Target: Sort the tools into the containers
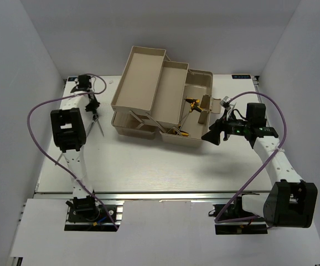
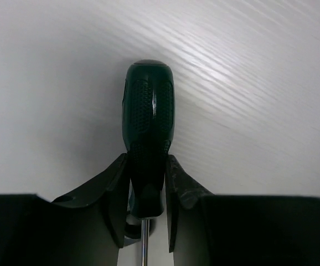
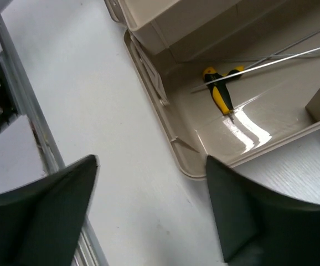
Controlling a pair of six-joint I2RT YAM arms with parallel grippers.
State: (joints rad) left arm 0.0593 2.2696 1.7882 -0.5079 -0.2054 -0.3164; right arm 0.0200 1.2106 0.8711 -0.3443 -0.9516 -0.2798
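Left wrist: green-handled screwdriver (image 2: 149, 111) is clamped by left gripper (image 2: 146, 183), to be lifted right toward the toolbox (image 1: 190, 141); right gripper (image 3: 151, 162) is spread wide, empty.

White table (image 1: 149, 166), matte, faint wood-grain streaks across it. Plain white left wall (image 1: 16, 83), back wall (image 1: 160, 27) and right wall (image 1: 306, 61) box it in on three sides. Light even, from above, shadows soft. Left wrist view: pale glare band on tabletop. Silver metal rail (image 1: 165, 194) runs along near edge. White front panel (image 1: 165, 238) below it.
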